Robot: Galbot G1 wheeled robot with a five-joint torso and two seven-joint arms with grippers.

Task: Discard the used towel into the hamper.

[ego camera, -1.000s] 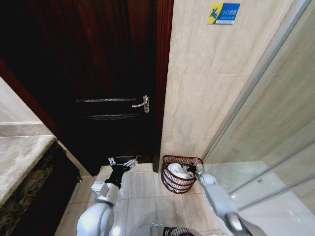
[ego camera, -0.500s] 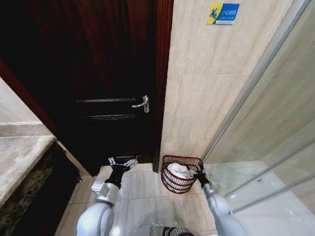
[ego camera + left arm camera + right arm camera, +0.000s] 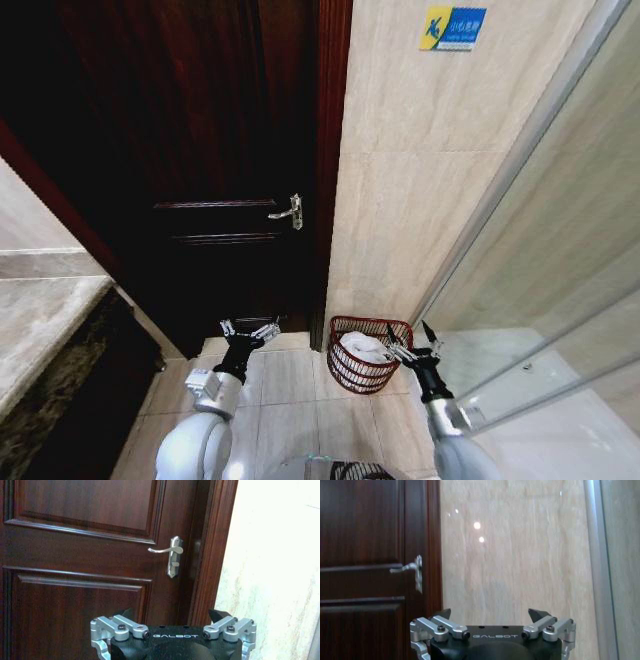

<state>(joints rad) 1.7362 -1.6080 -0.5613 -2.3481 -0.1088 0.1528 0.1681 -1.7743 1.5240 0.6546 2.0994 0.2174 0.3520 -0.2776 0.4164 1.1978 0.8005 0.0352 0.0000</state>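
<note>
Towel [image 3: 366, 347] sits white and crumpled inside the hamper [image 3: 352, 372], low in the frame just right of centre in the head view, the basket standing on the tiled floor [image 3: 290, 385] at the foot of the beige wall [image 3: 420, 200]. Right gripper [image 3: 412, 342] is up beside the hamper's right rim, fingers spread apart and holding nothing, clear of the towel; its arm runs down to the bottom edge of the frame. In the right wrist view that gripper [image 3: 493, 613] shows two dark fingertips parted wide, pointed at the wall with the door's edge and handle [image 3: 412, 570] at the left of the picture. Left gripper [image 3: 250, 329] hangs left of the hamper, lower centre-left of the head view, over the floor in front of the dark door [image 3: 200, 150], fingers splayed and empty. From the left wrist view its tips [image 3: 175, 614] stand wide apart, facing the door panels and the silver handle [image 3: 170, 555] at mid-frame. To the right a glass panel [image 3: 560, 300] slants across the frame, and a blue sign [image 3: 453, 26] sits at the top of the wall. A stone counter [image 3: 40, 320] fills the lower left.
</note>
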